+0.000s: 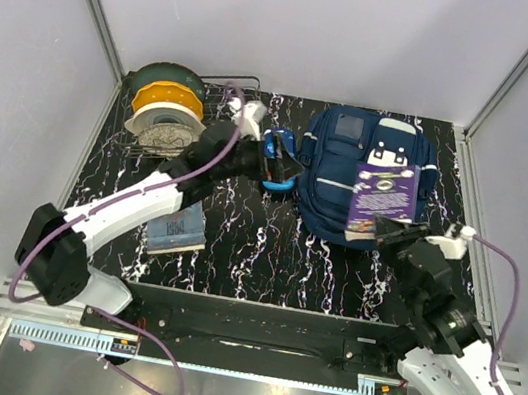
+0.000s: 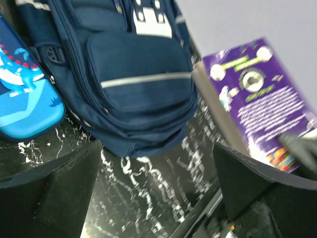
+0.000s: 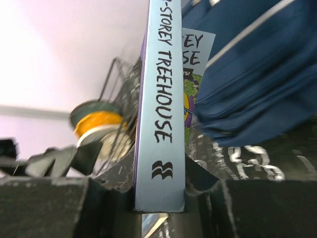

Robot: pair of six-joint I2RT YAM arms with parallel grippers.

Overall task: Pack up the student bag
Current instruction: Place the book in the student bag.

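The navy student bag lies flat at the back centre-right; the left wrist view shows its front pocket. My right gripper is shut on a purple book and holds it roughly flat over the bag's near right side. The right wrist view shows the book's pale spine clamped between my jaws, with the right gripper below and the bag to the right. My left gripper hangs open and empty just left of the bag, with bare table between its fingers.
A glossy blue pencil case lies against the bag's left side. A second book lies on the table at the left. A wire rack with dishes stands at the back left. White walls enclose the table.
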